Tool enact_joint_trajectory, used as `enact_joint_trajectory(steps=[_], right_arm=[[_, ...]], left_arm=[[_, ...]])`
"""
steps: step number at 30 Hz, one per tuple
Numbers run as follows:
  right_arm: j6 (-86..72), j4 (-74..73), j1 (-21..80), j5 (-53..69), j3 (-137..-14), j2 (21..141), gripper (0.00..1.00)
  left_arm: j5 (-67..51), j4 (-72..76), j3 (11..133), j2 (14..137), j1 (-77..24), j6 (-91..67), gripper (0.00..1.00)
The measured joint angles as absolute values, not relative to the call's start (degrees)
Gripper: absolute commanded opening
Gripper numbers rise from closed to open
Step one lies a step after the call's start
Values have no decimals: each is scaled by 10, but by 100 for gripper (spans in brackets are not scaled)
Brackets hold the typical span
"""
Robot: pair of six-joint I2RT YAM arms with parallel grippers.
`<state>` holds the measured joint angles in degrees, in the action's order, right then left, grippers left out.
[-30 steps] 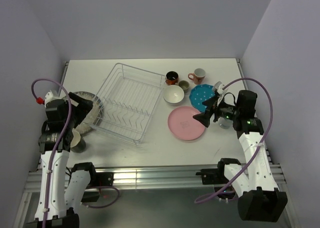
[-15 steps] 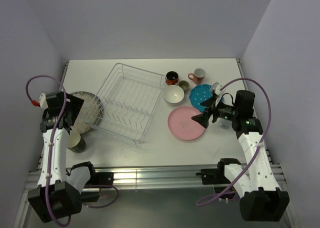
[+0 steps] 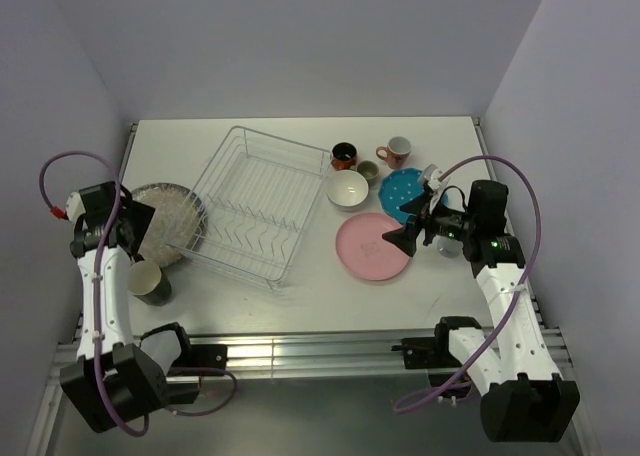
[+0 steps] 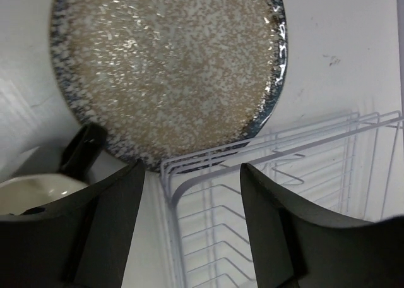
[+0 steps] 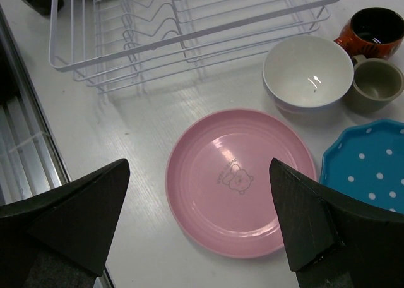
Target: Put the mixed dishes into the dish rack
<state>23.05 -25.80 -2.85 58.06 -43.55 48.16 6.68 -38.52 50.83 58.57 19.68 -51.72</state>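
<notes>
- Two grippers of mine hang above a white table (image 3: 440,136). Both are spread, with nothing between the fingers.
- My left gripper (image 4: 189,168) looks down on the dish rack (image 3: 255,204), a rectangular basket of thin white wire set askew mid-table.
- In my left wrist view, the rack's near left corner crosses the edge of the grey speckled plate (image 4: 170,67).
- That plate is round and flat on the table, beige-grey flecked with white, its rim mottled dark blue.
- A black mug (image 3: 150,282) with a cream inside stands just near of it.
- My right gripper (image 5: 199,168) hovers over the pink plate (image 5: 240,180), right of the rack. It is glossy, with a small bear drawn at its centre.
- Farther off sit a white bowl (image 5: 308,72) and a teal dotted plate (image 5: 372,168).
</notes>
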Motion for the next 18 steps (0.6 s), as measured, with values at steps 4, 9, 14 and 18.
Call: enact_joint_trajectory(steps=[4, 9, 14, 18], right_arm=[[230, -258, -27, 581, -435, 482, 99], [230, -258, -21, 581, -435, 482, 99], [230, -258, -20, 581, -435, 482, 99], [230, -258, -16, 581, -435, 485, 99]], left_arm=[[107, -446, 508, 527, 197, -524, 63], [139, -528, 516, 481, 197, -554, 59], [140, -571, 519, 499, 197, -582, 52], [139, -585, 517, 523, 197, -597, 48]])
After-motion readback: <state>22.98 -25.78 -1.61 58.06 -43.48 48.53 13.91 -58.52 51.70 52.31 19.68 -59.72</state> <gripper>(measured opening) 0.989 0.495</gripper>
